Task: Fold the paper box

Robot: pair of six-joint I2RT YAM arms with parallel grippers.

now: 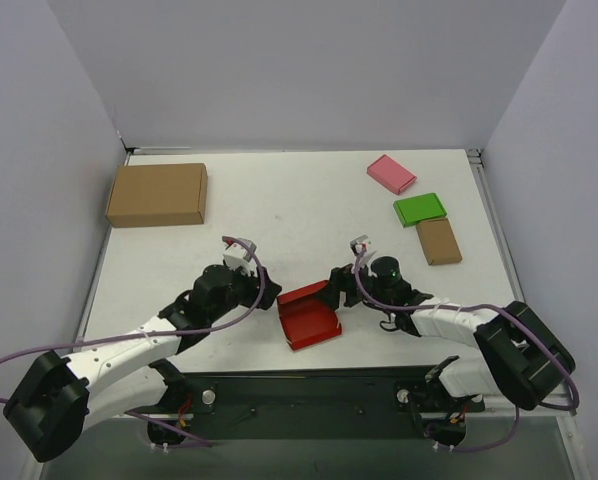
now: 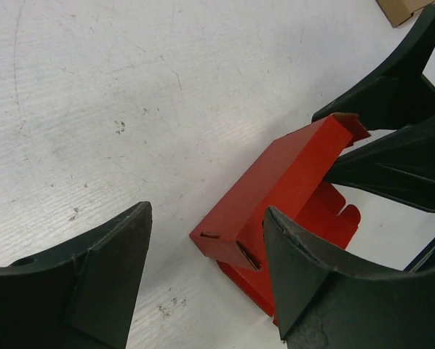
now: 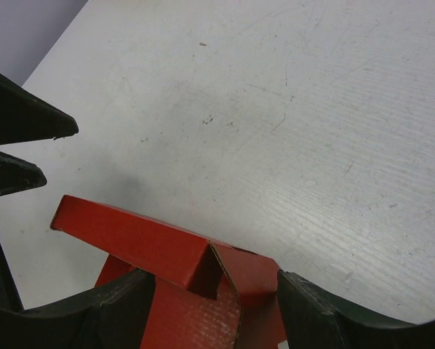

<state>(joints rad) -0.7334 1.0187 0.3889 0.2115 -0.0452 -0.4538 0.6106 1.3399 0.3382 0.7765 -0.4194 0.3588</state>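
Okay, paper box (image 1: 307, 318) sits half-folded; left gripper (image 2: 206, 211) jaws apart just beside it, right gripper (image 3: 215, 276) jaws apart too, straddling its raised flap (image 3: 130, 240).

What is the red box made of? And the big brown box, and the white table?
The red box looks like thin cardboard, matte: its flaps bend at sharp creases, with cut slots. The brown box seems plain cardboard, dull tan with folded edges. The table is harder to tell: white, hard, scuffed and scratched, maybe laminate or painted board.

No legible text or labels
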